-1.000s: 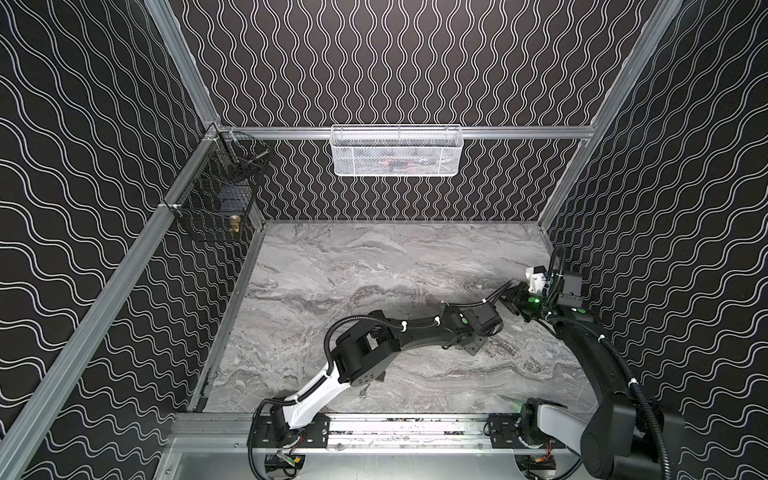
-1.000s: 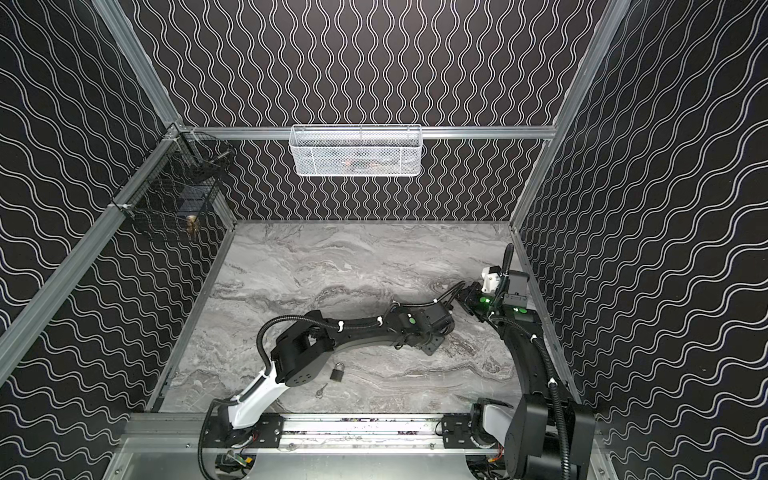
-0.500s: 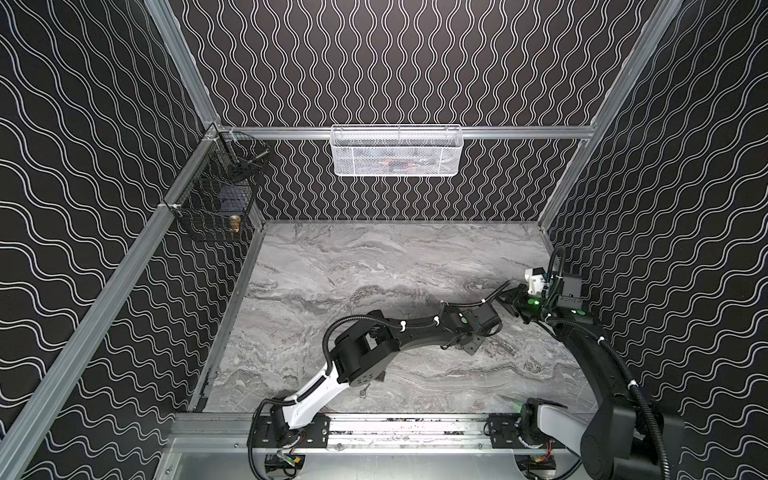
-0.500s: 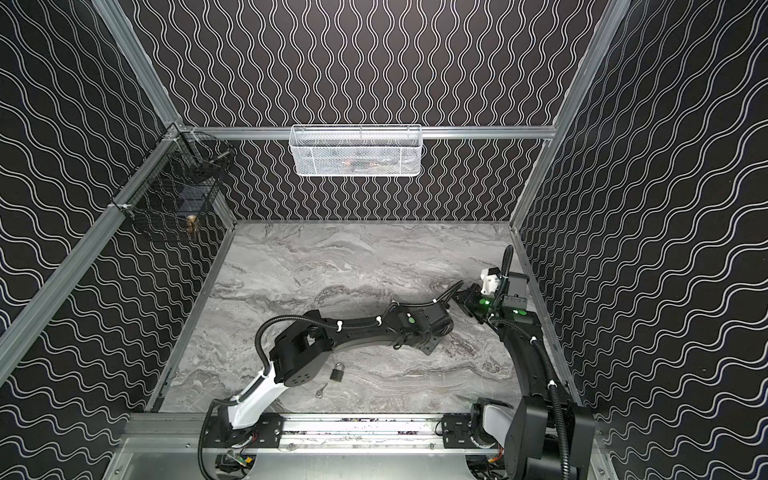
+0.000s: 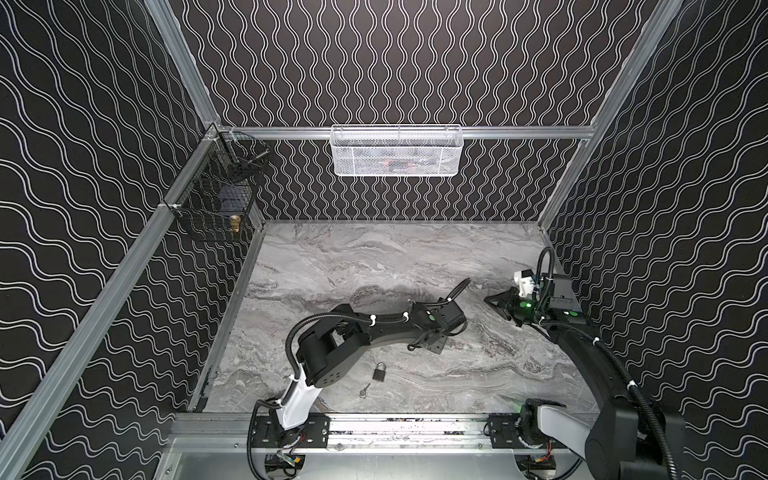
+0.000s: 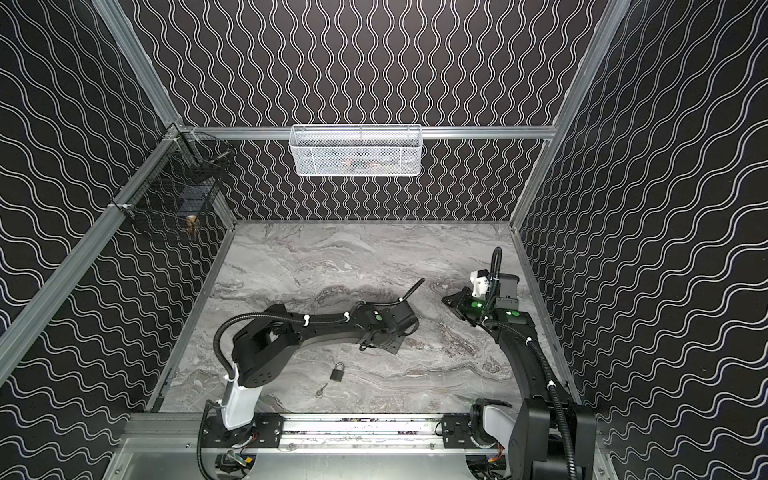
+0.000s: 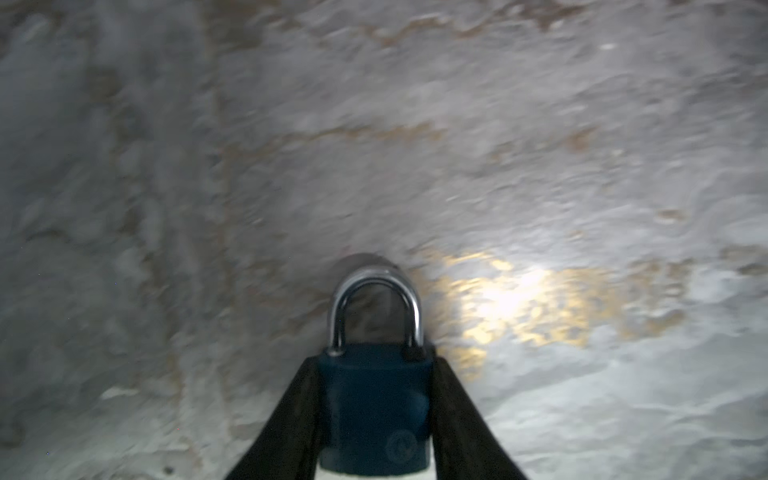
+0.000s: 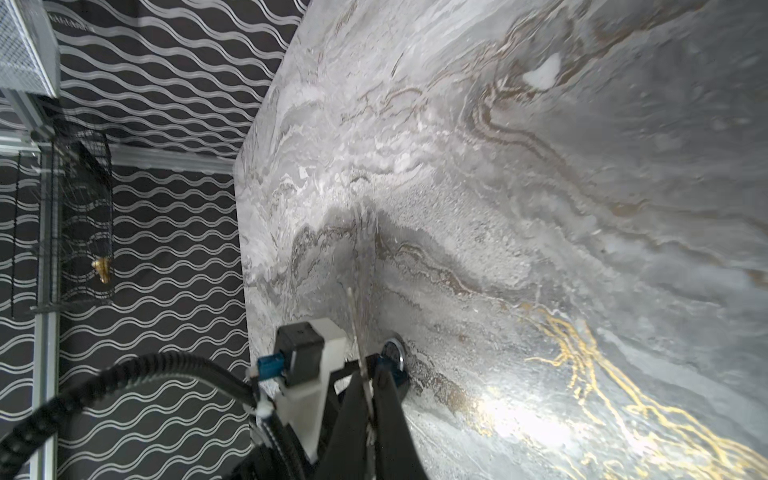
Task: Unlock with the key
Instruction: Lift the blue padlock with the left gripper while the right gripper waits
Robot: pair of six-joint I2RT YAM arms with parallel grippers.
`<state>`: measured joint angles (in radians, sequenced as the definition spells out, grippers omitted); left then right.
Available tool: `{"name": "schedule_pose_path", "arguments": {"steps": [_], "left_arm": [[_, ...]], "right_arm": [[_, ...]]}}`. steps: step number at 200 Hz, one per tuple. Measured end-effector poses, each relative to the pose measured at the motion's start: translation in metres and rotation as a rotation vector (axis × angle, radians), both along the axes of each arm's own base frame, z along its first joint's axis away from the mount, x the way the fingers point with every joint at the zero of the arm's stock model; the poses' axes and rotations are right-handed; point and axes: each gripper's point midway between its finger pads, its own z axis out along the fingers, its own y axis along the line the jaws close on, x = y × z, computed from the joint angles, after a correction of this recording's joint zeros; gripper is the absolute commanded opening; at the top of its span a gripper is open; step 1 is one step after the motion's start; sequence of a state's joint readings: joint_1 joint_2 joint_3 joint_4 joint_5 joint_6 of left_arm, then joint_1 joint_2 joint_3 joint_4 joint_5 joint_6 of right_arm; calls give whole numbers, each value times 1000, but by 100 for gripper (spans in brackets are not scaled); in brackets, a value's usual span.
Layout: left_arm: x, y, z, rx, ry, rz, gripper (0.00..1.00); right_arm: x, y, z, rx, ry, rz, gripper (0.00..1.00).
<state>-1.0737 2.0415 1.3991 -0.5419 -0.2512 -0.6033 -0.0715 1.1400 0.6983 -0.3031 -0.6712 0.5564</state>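
Observation:
A dark blue padlock point(image 7: 374, 399) with a silver shackle point(image 7: 376, 307) sits between the black fingers of my left gripper point(image 7: 376, 365), which is shut on its body just above the marble table. In the right wrist view my right gripper point(image 8: 369, 372) is shut on the key point(image 8: 355, 328), whose thin metal blade sticks out past the fingertips. Right beside that blade are the held padlock point(image 8: 392, 353) and the left arm's wrist camera point(image 8: 299, 353). In both top views the right gripper point(image 5: 490, 298) point(image 6: 448, 299) points left at the left arm's wrist, which hides the held padlock.
Another padlock point(image 5: 379, 371) point(image 6: 338, 371) and a small loose key point(image 5: 365, 390) point(image 6: 320, 390) lie on the table near the front rail. A white mesh basket point(image 5: 397, 151) hangs on the back wall. A black wire basket point(image 5: 216, 195) hangs on the left wall.
The left arm has moved to the left and the right arm has barely shifted in the top views. The padlock and the key on the table lie where they were.

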Motion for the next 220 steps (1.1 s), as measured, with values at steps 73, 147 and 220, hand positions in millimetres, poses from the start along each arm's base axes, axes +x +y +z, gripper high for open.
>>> {"name": "schedule_pose_path", "arguments": {"steps": [73,147,220], "left_arm": [[5,22,-1,-29,-1,126,38],[8,15,-3,-42,0,131,48],[7,13,-2,-31,22,127,48]], "right_arm": [[-13,36,-7,-34,15,111,0],[-20,36,-10,-50,41,111,0],[-20,36,-10,-60,49,120,0]]}}
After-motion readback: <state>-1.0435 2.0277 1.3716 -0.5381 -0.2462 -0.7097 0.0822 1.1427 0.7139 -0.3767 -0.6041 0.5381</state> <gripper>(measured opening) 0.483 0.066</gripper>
